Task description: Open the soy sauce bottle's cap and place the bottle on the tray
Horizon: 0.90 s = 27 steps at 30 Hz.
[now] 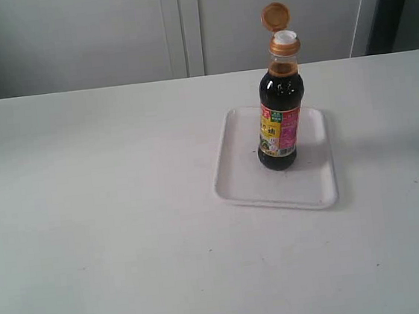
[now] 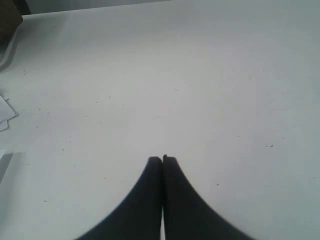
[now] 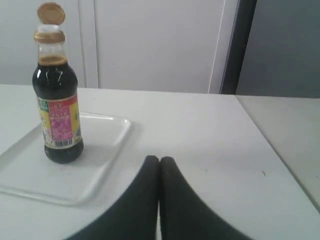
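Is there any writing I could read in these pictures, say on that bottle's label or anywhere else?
Pink, yellow and green label on the clear soy sauce bottle of dark liquid: printed characters and a barcode-like strip, all too small and blurred to read.
Flat white rectangular tray, copper-orange flip-top cap, white table: no text visible.

A plain lab-like room: a bare white table [image 1: 88,215] before grey cabinet doors [image 1: 106,33].

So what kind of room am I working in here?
Probably a lab or office test bench, not a kitchen: a bare white table, plain grey cabinet doors behind it, and only the soy sauce bottle on its tray.
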Motion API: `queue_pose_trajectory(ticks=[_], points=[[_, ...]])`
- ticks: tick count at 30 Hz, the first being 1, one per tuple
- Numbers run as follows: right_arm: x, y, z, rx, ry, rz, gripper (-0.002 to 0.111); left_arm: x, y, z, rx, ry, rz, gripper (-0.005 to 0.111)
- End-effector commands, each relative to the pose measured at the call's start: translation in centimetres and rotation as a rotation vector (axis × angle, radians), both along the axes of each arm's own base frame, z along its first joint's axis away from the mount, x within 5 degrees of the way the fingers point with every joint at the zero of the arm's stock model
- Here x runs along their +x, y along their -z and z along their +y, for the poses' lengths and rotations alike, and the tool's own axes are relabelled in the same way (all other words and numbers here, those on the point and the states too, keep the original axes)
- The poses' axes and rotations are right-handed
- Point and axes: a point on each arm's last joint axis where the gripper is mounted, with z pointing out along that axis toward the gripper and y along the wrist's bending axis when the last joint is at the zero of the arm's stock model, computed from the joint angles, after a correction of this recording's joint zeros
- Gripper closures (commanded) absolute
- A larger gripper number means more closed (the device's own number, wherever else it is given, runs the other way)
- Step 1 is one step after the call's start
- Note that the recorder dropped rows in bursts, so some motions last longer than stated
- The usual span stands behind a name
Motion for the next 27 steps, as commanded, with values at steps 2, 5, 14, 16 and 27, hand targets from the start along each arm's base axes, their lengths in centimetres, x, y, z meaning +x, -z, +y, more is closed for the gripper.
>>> queue_pose_trajectory(ticks=[2, 5, 14, 16, 27], points=[[0.3, 2.1, -0.1, 0.008, 0.008, 0.051, 0.108, 0.0, 0.0, 0.0, -0.01, -0.001, -0.005, 0.107], [0.5, 2.9, -0.1, 0.012, 0.009, 0.062, 0.108, 0.0, 0.0, 0.0, -0.01, -0.001, -0.005, 0.107], [0.7, 4.2, -0.1, 0.013, 0.013, 0.075, 0.108, 0.0, 0.0, 0.0, -0.01, -0.001, -0.005, 0.107], [0.7, 4.4, -0.1, 0.009, 0.013, 0.097, 0.108, 0.0, 0.0, 0.0, -0.01, -0.001, -0.005, 0.107], [0.7, 4.5, -0.1, -0.006, 0.015, 0.106, 0.108, 0.0, 0.0, 0.0, -0.01, -0.001, -0.005, 0.107]])
